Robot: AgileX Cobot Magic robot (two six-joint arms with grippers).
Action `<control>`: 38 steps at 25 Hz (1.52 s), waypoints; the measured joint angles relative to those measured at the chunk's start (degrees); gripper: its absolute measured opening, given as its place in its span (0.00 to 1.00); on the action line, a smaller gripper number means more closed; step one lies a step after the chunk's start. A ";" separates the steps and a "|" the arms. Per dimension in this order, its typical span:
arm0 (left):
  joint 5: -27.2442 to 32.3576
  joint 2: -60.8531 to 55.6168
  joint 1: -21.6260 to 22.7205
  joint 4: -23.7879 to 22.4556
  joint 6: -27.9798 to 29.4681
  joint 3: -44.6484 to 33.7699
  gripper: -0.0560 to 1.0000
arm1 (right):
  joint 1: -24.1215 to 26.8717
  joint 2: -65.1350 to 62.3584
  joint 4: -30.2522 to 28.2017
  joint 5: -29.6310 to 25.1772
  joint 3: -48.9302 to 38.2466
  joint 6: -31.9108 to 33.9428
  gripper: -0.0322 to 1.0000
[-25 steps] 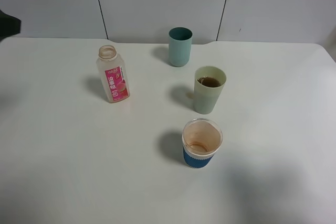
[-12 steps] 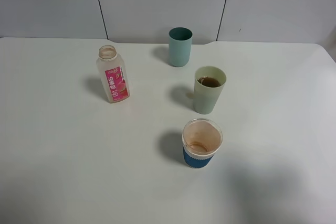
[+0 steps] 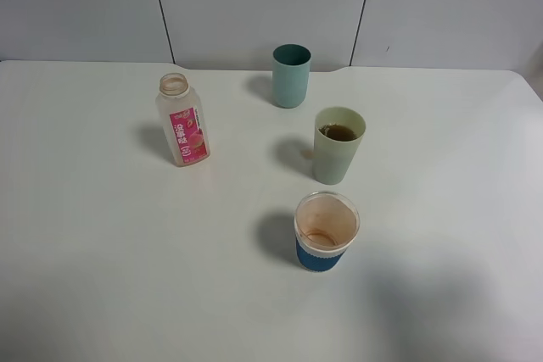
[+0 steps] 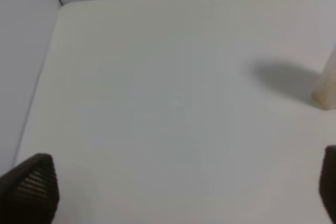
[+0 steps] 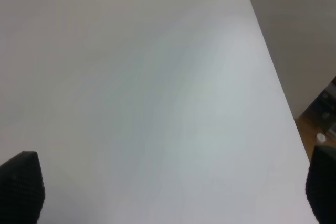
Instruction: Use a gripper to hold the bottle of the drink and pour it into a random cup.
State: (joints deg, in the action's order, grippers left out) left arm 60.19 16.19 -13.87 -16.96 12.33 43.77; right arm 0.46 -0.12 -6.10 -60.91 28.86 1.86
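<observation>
The bottle stands upright and capless on the left of the white table, pink label facing front. It looks pale, with no dark liquid showing. The pale green cup stands right of centre with brown drink inside. Neither gripper appears in the exterior high view. My left gripper hangs open over bare table, with the bottle's base at the frame's edge, apart from it. My right gripper is open over bare table too, holding nothing.
A darker teal cup stands at the back near the wall. A clear cup with a blue sleeve and brown residue sits in front of the pale green cup. The right wrist view shows the table edge with floor beyond.
A dark piece of the left arm at the far left edge of the exterior high view has withdrawn out of sight. The bottle and cups have not moved.
</observation>
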 joint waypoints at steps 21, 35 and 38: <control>-1.83 -16.34 17.05 7.77 -4.43 -11.96 0.98 | 0.00 0.00 0.00 0.00 0.00 0.00 0.99; -0.06 -16.38 17.23 10.96 -7.75 -14.82 0.98 | 0.00 0.00 0.00 0.00 0.00 0.00 0.99; -0.06 -16.38 17.23 11.01 -7.83 -14.82 0.98 | 0.00 0.00 0.00 0.00 0.00 0.00 0.99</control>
State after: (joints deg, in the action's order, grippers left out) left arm 60.14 -0.19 3.35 -5.95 4.50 28.95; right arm 0.46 -0.12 -6.10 -60.91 28.86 1.86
